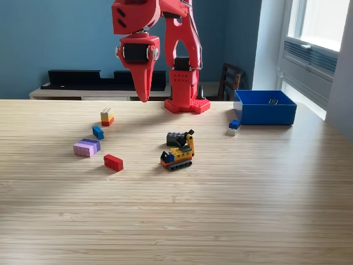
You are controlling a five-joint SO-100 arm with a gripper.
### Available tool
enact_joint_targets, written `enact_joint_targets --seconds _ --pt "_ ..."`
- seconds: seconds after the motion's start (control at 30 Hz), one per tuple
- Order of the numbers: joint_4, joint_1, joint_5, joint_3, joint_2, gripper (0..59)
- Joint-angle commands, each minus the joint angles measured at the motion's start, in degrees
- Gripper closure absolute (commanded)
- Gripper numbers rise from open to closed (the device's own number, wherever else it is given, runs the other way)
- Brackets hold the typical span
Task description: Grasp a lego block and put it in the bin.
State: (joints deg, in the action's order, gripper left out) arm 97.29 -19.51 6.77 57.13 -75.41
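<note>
My red gripper hangs above the table at the back, its tips pointing down and seemingly together, with nothing held. Below and to the exterior view's left lie several lego blocks: a white-yellow-red stack, a small blue block, a pink and purple block and a red block. A dark green block sits behind a yellow lego digger. The blue bin stands at the right rear, with a small blue and white block just outside its front left corner.
The arm's red base stands at the table's back edge, left of the bin. A dark chair and a black shelf are behind the table. A window is on the right.
</note>
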Motion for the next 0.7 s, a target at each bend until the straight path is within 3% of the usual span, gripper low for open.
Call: enact_joint_targets --seconds 0.03,0.7 --pt "-0.8 -0.6 0.4 -2.9 -5.7 58.5" --pt "-1.8 -4.3 1.2 -2.6 -5.4 58.5"
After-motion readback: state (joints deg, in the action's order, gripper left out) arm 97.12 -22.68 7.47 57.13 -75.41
